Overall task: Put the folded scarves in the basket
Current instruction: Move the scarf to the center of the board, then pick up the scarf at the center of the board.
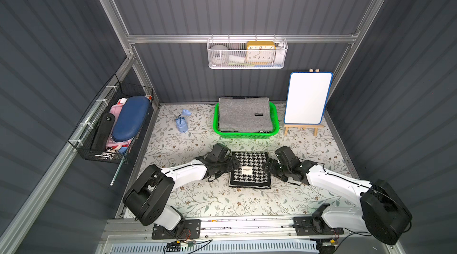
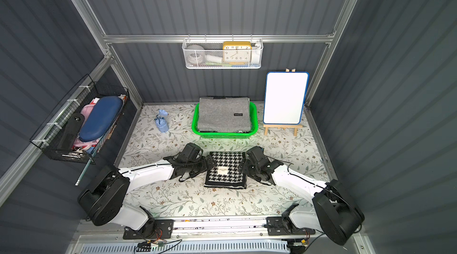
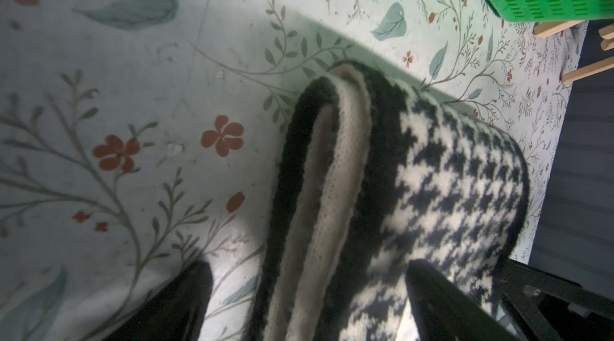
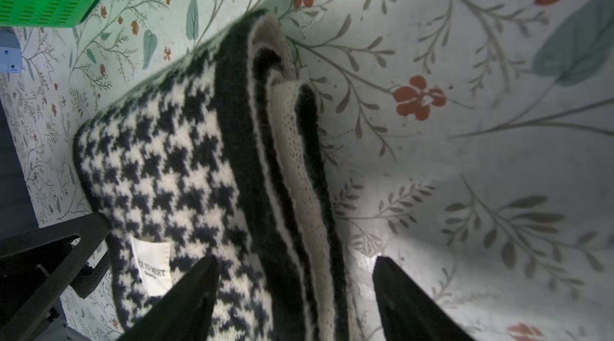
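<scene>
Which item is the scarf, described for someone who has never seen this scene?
On the floral table, look on the robot's side of the green basket. The folded square there is the scarf: black-and-white houndstooth with a white label, unlike the plain grey cloth in the basket.

Light: bright overhead | top views sharp — edges bowed | wrist views shadowed, soft

So the basket floor is totally buried under a grey cloth, and each wrist view only catches 1 corner of it. The scarf label is too small to read from up top, only partly legible close up. Fingers of the left tool and right tool run off the frame edge.
</scene>
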Robot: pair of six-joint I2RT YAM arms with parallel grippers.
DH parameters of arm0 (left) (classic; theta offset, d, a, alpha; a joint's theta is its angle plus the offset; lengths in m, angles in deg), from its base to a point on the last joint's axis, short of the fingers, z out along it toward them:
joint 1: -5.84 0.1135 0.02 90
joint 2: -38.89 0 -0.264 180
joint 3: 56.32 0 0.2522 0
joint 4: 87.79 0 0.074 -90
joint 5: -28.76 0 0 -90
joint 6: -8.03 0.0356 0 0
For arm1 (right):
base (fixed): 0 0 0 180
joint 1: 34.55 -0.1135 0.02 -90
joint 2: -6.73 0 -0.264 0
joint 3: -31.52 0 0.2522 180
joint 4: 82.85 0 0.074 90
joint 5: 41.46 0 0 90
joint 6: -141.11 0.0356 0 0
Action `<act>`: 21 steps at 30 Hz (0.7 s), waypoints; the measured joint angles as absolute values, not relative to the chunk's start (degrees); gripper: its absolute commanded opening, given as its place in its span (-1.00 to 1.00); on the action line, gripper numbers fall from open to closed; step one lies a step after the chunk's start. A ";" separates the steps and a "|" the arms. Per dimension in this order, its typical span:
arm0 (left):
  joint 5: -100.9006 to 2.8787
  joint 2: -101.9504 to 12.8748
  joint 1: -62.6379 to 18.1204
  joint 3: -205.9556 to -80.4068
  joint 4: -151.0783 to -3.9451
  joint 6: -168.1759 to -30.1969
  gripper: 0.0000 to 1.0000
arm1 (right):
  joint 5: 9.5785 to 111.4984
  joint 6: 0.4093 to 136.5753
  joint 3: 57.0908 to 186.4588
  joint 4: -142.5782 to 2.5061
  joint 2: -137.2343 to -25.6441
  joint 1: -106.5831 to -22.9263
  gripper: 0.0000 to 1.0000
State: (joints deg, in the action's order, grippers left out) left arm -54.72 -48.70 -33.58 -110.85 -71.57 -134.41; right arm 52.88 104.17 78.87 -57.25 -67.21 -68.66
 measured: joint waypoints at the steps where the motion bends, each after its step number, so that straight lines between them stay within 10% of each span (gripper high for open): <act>1: -54.32 -48.94 -33.58 -110.72 -72.25 -134.52 0.75 | 52.86 104.52 78.82 -57.64 -67.75 -68.79 0.54; 13: -51.50 -51.65 -33.58 -109.58 -77.97 -134.57 0.03 | 54.43 110.57 76.53 -68.31 -72.47 -69.69 0.42; 15: -50.98 -52.11 -33.58 -109.23 -78.70 -133.97 -0.13 | 54.65 111.42 76.03 -69.80 -72.74 -69.71 0.23; 19: -49.97 -52.22 -33.54 -108.99 -79.61 -133.10 -0.61 | 55.17 112.51 75.39 -71.06 -73.41 -69.82 -0.84; 21: -49.38 -52.00 -33.54 -108.88 -80.27 -132.44 -0.89 | 55.50 112.93 75.26 -71.54 -73.11 -69.93 -1.00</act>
State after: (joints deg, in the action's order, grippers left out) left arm -49.38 -52.00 -33.54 -108.88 -80.27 -132.44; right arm 55.50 112.93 75.26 -71.54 -73.11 -69.93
